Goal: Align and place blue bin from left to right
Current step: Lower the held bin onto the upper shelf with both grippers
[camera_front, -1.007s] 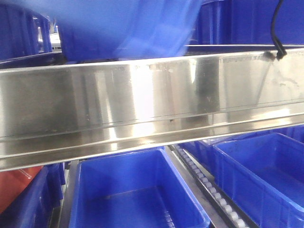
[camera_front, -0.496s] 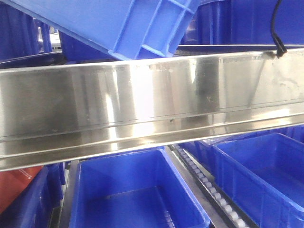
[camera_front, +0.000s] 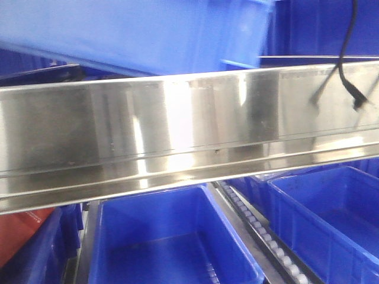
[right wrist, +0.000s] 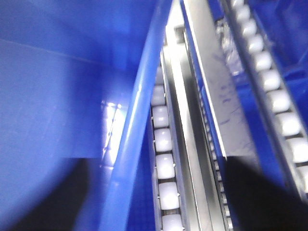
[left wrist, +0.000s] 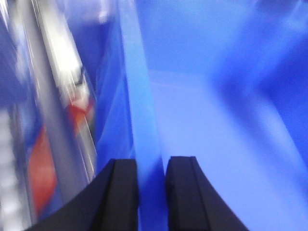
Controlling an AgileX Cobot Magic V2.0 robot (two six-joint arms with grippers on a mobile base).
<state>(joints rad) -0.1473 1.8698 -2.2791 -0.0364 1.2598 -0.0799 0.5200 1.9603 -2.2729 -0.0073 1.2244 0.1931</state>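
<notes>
— Above the steel rail [camera_front: 177,127], what sits there?
— The blue bin [camera_front: 136,29], lighter than the others, blurred, filling the upper left of the front view and tilted, its lower edge close over the rail's top edge.

— And the left arm?
— The left gripper [left wrist: 151,192] straddles the bin's wall from above, one black finger [left wrist: 122,192] on the outer side, the other on the inner side. Both fingers press against the wall, so it is clamped on the bin.

— The right one?
— The right gripper [right wrist: 144,202] shows only as two dark, blurred shapes at the bottom of its wrist view, either side of a blue rim [right wrist: 132,144]. Whether they are pressing on it, I cannot tell.

— What lies around?
— Beside that rim runs a roller track [right wrist: 163,159] of white wheels, with a second track further right. Under the rail stand darker bins [camera_front: 172,242], one at centre, one at right [camera_front: 331,219], a roller strip [camera_front: 260,236] between them. Something red [camera_front: 23,231] shows at the lower left. A black cable [camera_front: 346,65] hangs across the rail's right end.

— Room to move?
— More dark blue bins fill the background behind the rail.
</notes>
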